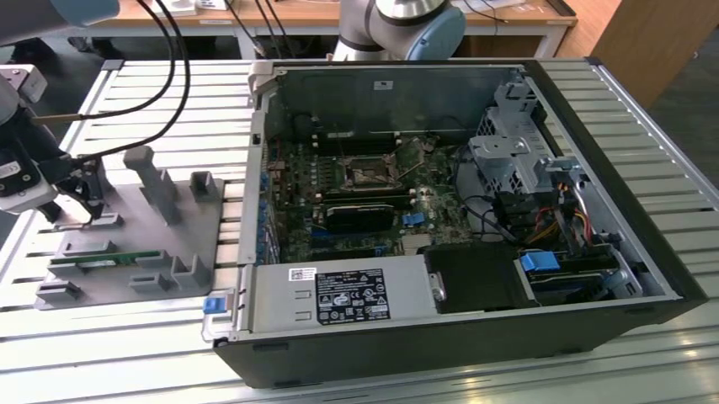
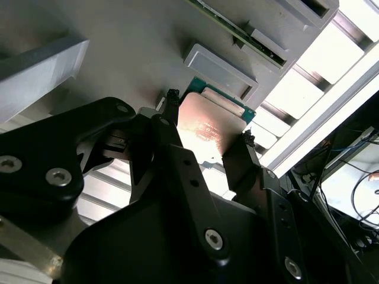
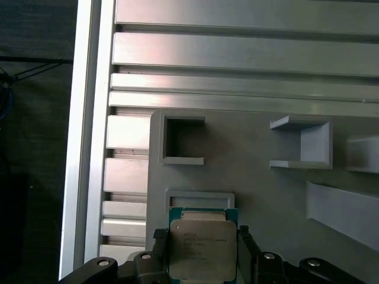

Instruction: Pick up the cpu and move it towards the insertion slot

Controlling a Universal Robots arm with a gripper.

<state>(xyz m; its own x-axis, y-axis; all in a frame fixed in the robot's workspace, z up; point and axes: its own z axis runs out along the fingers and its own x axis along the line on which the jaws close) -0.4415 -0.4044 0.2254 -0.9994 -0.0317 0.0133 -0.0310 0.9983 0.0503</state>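
silver metal with a green rim — the cpu (image 3: 203,244) is seen in both wrist views clamped between the black fingers (image 3: 162,248) of the gripper (image 3: 201,235), one finger pressed against each of two opposite edges. it is held at the grey fixture plate (image 3: 260,195), just beside a shallow rectangular pocket (image 3: 200,198). in the exterior view the gripper (image 1: 87,200) is placed over the plate on the exterior view's left, well apart from the insertion slot (image 1: 366,172) — set in the motherboard inside the open computer case (image 1: 450,337).
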